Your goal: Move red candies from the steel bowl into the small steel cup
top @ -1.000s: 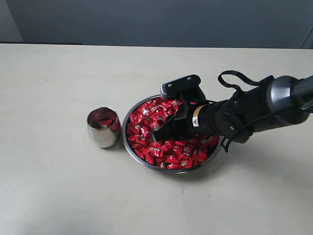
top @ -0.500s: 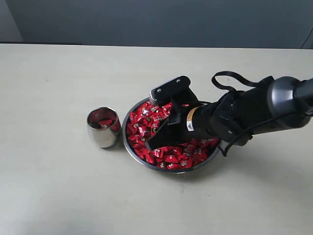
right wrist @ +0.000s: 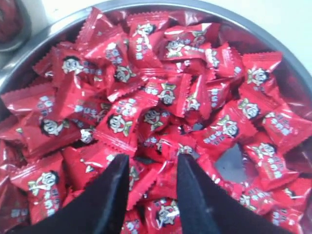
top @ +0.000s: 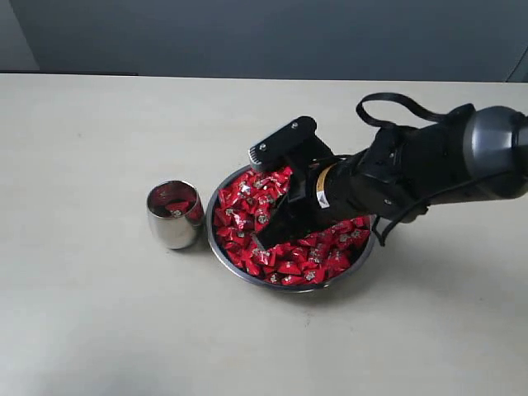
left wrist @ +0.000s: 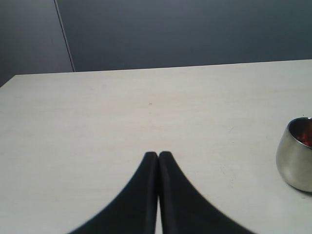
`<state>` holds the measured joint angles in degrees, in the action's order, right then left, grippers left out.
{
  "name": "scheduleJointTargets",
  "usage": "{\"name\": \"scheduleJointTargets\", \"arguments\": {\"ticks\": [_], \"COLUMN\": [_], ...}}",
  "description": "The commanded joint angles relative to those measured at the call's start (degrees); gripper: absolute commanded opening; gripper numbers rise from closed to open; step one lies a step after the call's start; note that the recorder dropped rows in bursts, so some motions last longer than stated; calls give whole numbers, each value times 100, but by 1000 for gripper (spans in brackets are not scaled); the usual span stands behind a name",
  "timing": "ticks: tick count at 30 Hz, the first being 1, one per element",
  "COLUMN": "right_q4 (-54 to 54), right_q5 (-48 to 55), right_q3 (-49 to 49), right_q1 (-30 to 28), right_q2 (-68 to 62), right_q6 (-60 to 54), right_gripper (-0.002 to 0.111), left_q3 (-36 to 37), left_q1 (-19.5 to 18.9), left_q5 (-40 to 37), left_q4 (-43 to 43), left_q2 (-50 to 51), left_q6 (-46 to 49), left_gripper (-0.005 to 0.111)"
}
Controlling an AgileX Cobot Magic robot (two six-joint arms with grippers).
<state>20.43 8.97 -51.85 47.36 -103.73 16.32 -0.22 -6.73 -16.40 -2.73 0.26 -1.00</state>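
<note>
The bowl (top: 216, 248) sits on the desk (top: 99, 313) a little right of centre in the exterior view, heaped with red candies (top: 247, 206) in shiny wrappers. The cup (top: 173, 217) stands upright just beside the bowl's left rim; whether the two touch cannot be told. A few red candies already lie inside it. The right arm reaches in from the right and angles down over the bowl, with the right end effector (top: 266, 239) low at the pile toward the side nearest the cup. In the right wrist view its two dark fingers are parted by a narrow gap, and the right end effector (right wrist: 152, 161) has its tips down among the red candies (right wrist: 161, 92). Wrappers show in the gap, but nothing is plainly pinched. The bowl (right wrist: 273, 34) rim curves around the heap. The left end effector (left wrist: 158, 156) hangs over bare desk (left wrist: 97, 112), its fingertips pressed together with nothing between them, and the cup (left wrist: 295, 161) stands off to one side, well apart from it.
</note>
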Motion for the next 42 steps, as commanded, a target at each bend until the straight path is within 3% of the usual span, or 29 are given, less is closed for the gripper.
{"name": "scheduleJointTargets", "arguments": {"ticks": [1, 11, 19, 33, 42], "right_q4": [57, -1882, -2043, -2340, -2696], "right_q5": [738, 1503, 1855, 1939, 2869], "right_q3": [-449, -1321, -1883, -1934, -2636], "right_q1": [7, 7, 7, 7, -4], "right_q2": [65, -54, -686, -942, -1030], "right_q6": [-157, -1972, -1984, -1984, -2025], "right_gripper": [33, 33, 33, 33, 33], "left_q3": [22, 22, 22, 22, 22], "left_q1": [-3, -3, -3, -3, -3], "left_q5": [11, 11, 11, 11, 11], "left_q4": [16, 16, 16, 16, 16], "left_q2": [-26, -26, -26, -26, -26], "left_q6": [-9, -9, -9, -9, -9], "left_gripper": [0, 0, 0, 0, 0]}}
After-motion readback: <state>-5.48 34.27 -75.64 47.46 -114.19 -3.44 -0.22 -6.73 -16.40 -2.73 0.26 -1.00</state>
